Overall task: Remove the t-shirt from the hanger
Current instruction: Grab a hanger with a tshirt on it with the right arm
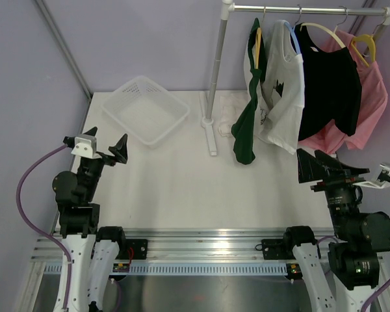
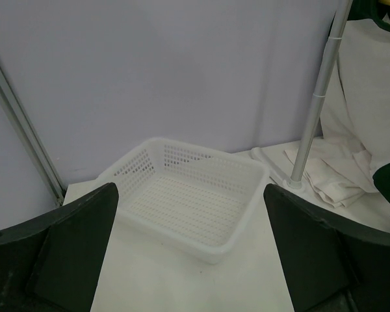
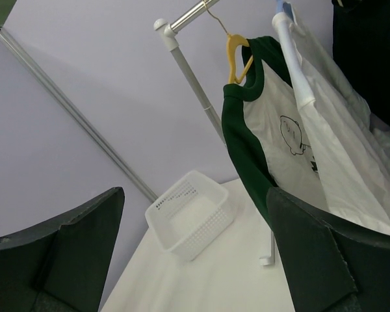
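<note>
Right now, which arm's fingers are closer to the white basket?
Left. The left fingers hover just near the basket; the right fingers are across the table, below the hanging shirts.

matt plastic basket (image 1: 146,114), cloth t-shirt (image 3: 283,162), shiny metal rail (image 1: 305,9)

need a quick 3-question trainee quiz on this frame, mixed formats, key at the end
1. True or false: the left gripper is shut on a hanger.
2. How many shirts hang on the rail?
3. In the top view, the white basket sits: A) left of the rack pole; B) right of it; C) under the pink shirt.

Key: 1 false, it is open and empty. 2 four. 3 A.
</note>
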Controlling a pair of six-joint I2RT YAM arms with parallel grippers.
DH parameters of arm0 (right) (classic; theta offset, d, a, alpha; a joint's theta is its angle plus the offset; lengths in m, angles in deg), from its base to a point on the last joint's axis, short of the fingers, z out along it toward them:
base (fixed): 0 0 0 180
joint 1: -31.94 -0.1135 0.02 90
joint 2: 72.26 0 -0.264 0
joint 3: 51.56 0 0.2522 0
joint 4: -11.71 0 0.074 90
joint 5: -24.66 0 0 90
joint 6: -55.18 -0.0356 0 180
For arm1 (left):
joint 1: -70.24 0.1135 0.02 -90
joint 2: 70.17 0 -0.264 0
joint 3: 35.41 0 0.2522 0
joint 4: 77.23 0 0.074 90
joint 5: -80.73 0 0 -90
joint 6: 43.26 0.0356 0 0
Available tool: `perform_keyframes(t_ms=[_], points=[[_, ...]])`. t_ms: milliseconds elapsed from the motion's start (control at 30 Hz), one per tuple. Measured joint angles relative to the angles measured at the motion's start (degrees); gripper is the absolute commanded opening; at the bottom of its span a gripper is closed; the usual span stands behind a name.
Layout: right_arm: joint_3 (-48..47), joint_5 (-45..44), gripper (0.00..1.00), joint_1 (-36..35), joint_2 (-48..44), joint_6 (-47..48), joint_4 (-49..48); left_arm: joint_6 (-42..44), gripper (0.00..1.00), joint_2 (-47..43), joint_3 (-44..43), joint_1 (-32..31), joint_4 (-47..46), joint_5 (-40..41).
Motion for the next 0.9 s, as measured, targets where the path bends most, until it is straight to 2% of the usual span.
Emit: perform_keyframes(t_ms=[167, 300, 433, 567, 633, 700, 900], points=[[-4.5, 1.4, 0.99, 0.0, 7.2, 0.0, -0.1, 0.0, 0.99, -0.2, 0.4, 0.0, 0.0, -0.5], [-13.4, 3.7, 0.99, 0.0, 18.0, 0.1, -0.4, 0.0, 0.99, -0.2, 0.4, 0.0, 0.0, -0.7], [-18.1, 6.4, 0.99, 0.0, 27.6, 0.3, -2.0, 0.0, 0.99, -0.5, 0.4, 0.0, 0.0, -0.7], [-22.6, 7.9, 0.94, 0.0, 37.8, 0.2, -2.5, 0.0, 0.99, -0.4, 0.4, 0.0, -0.2, -0.7], [-26.7, 8.7, 0.86, 0.0, 43.5, 0.1, -2.4, 0.0, 0.99, -0.5, 0.4, 0.0, -0.2, -0.7], [-31.6, 9.4, 0.84, 0.0, 50.0, 0.1, -3.0, 0.0, 0.99, -0.5, 0.4, 0.0, -0.2, -0.8], [-41.6, 10.3, 0.89, -0.4, 64.0, 1.4, -3.7, 0.0, 0.99, -1.5, 1.0, 0.0, -0.5, -1.6]])
